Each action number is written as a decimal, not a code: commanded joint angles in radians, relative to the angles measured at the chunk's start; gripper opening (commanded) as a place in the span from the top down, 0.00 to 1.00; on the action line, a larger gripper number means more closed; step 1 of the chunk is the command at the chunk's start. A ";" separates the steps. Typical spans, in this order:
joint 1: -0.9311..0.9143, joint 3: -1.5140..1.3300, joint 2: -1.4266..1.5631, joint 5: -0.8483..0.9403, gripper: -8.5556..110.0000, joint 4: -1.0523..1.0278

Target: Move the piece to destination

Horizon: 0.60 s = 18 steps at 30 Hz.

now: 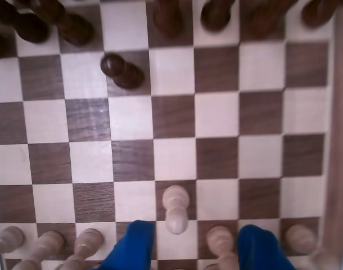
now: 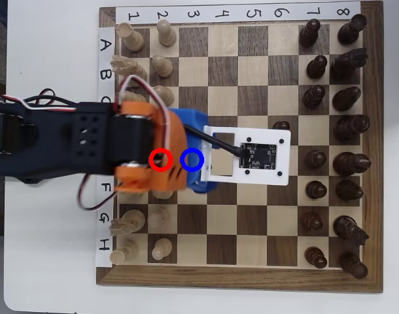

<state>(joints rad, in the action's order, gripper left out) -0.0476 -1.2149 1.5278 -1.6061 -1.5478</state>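
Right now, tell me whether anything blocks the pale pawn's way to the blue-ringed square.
Nothing visible does. In the wrist view the pawn stands between the fingers of the open gripper, and the pawn is already on the blue-ringed square. The nearest dark pawn stands well beyond.

The place looks like a hobby or lab robot station, though the pictures show very little of the room itself. A plain white bench (image 2: 49,288) carries a wooden chessboard (image 2: 239,278), which fills almost the whole overhead view. Paper strips with printed numbers (image 2: 235,13) lie along its 12 o'clock edge, and printed letters (image 2: 104,144) along its 9 o'clock edge; this points to an arranged experiment more than to a normal game. From 9 o'clock a black arm (image 2: 55,144) with orange plastic parts reaches over the board, with loose red and white wires (image 2: 137,88) and a bare camera circuit board (image 2: 258,156) on a white plate.
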 commanded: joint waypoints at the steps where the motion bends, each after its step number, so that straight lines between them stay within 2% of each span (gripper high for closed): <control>1: -0.086 0.413 0.276 0.371 0.75 -0.049; 11: -0.236 0.431 0.508 1.032 0.77 0.087; 18: -0.511 0.506 0.667 1.348 0.83 0.114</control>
<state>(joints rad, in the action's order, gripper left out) -0.3037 -0.9388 1.8699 -0.6872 -1.5079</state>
